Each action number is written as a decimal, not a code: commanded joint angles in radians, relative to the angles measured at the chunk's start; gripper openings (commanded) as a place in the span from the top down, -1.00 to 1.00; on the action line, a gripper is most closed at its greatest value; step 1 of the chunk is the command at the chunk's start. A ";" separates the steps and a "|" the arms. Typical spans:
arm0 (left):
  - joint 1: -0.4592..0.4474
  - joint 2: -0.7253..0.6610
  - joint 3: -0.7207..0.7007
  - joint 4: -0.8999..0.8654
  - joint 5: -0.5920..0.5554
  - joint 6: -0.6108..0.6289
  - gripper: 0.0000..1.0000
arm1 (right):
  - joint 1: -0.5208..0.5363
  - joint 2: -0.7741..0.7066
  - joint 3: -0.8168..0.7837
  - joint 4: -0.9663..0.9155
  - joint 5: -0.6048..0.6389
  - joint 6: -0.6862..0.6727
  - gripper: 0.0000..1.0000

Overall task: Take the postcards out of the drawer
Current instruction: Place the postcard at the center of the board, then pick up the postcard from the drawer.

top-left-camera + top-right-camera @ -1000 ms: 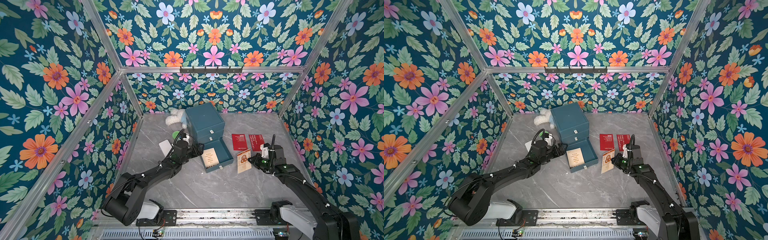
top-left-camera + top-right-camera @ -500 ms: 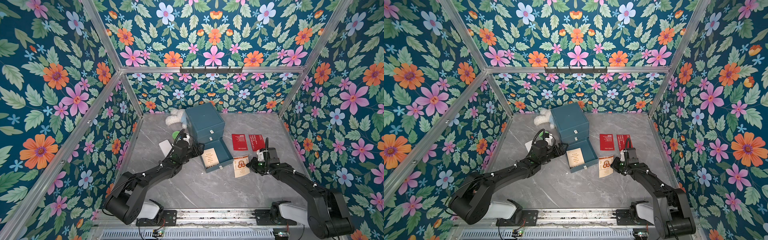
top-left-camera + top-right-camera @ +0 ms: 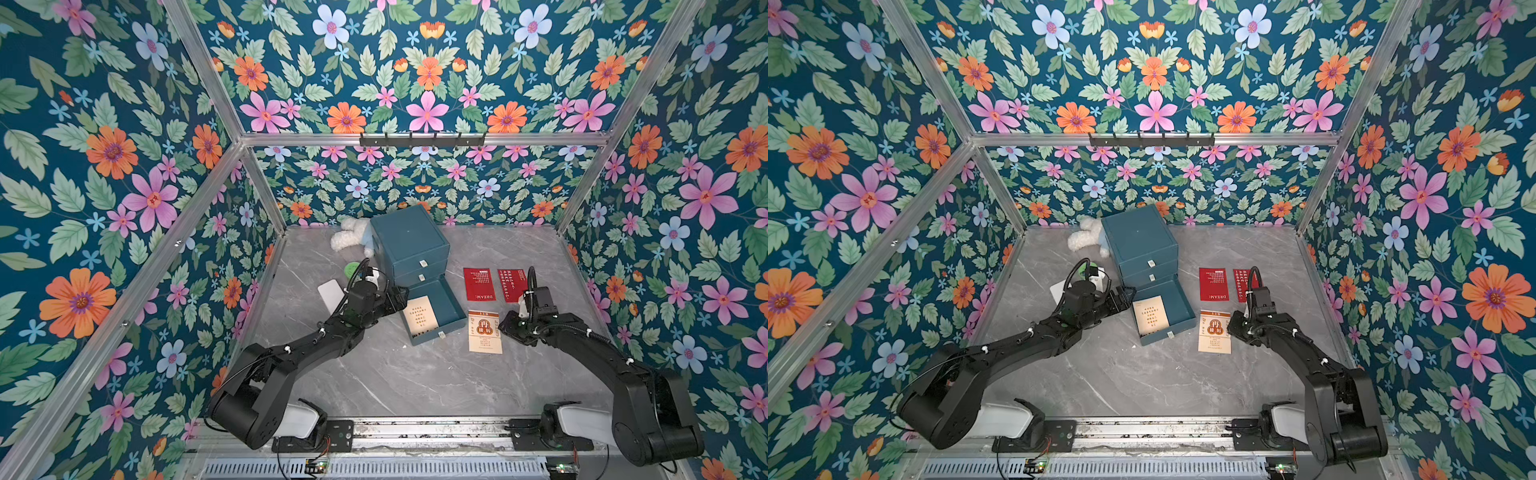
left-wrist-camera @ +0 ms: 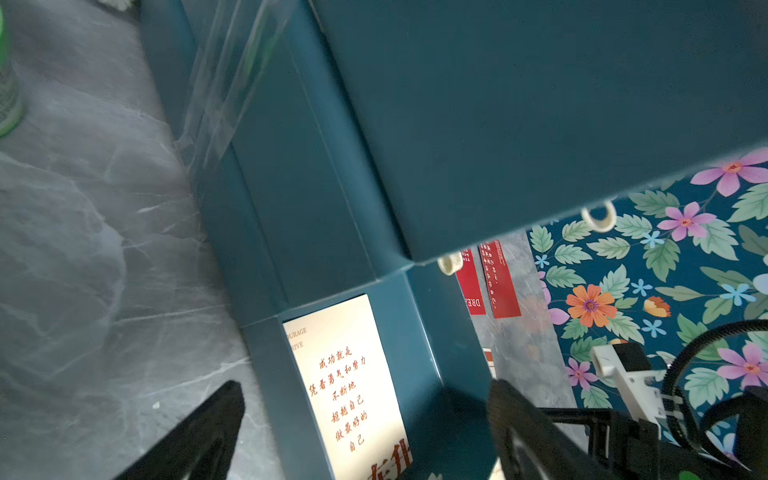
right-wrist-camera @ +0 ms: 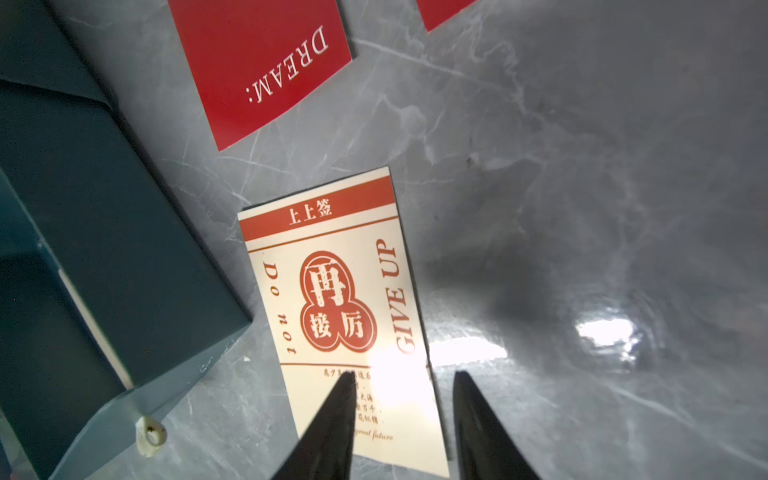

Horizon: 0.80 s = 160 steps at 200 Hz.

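1. Right wrist view first: the right tool (image 5: 402,378) hangs low, jaws partly parted and gripping nothing. One tip is over the cream card (image 5: 332,299), the other over bare bench (image 5: 582,166).
2. That cream card lies flat on the bench, just beside the open drawer (image 3: 451,307), toward the bench's right edge.
3. Two more postcards are out as well: the DREAM card (image 3: 478,284) and the second red card (image 3: 512,284) lie side by side, nearer the far edge.
4. One to go, by my count: the last cream card (image 4: 349,390) lies flat on the drawer floor, close to the side wall.
5. Left tool (image 4: 365,386) is spread wide and empty. It straddles that drawer wall next to the chest (image 3: 407,237), one tip outside and one over the drawer.
6. Handling call: these cards look thin, very light and fairly stiff, likely slick on a smooth floor. A straight pinch from above probably finds no edge.
7. Best hold, I'd say, is a short edge. Nudge the card against the drawer wall until one side tips up, then close gently on that raised edge so it doesn't crease.
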 commanded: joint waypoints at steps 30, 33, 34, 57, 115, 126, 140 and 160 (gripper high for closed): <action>0.001 -0.008 -0.012 0.019 -0.006 0.007 -0.89 | 0.004 -0.039 0.067 -0.031 -0.022 -0.008 0.13; 0.002 -0.010 -0.012 0.020 -0.006 0.007 -0.89 | 0.007 -0.042 0.072 -0.026 -0.033 -0.003 0.12; 0.001 -0.010 -0.013 0.020 -0.006 0.006 -0.89 | 0.007 -0.042 0.072 -0.026 -0.033 -0.003 0.12; 0.001 -0.012 -0.020 0.024 -0.005 0.009 -0.89 | 0.060 -0.051 0.108 -0.003 -0.052 0.010 0.07; 0.001 -0.041 -0.052 0.024 -0.007 0.010 -0.89 | 0.231 0.037 0.219 0.114 -0.092 0.062 0.04; 0.002 -0.049 -0.062 0.024 -0.010 0.008 -0.90 | 0.270 0.071 0.243 0.136 -0.089 0.063 0.04; 0.003 -0.052 -0.071 0.024 -0.009 0.002 -0.90 | 0.312 0.126 0.284 0.153 -0.090 0.063 0.04; 0.001 -0.052 -0.084 0.030 0.003 -0.008 -0.90 | 0.359 0.221 0.346 0.171 -0.098 0.064 0.03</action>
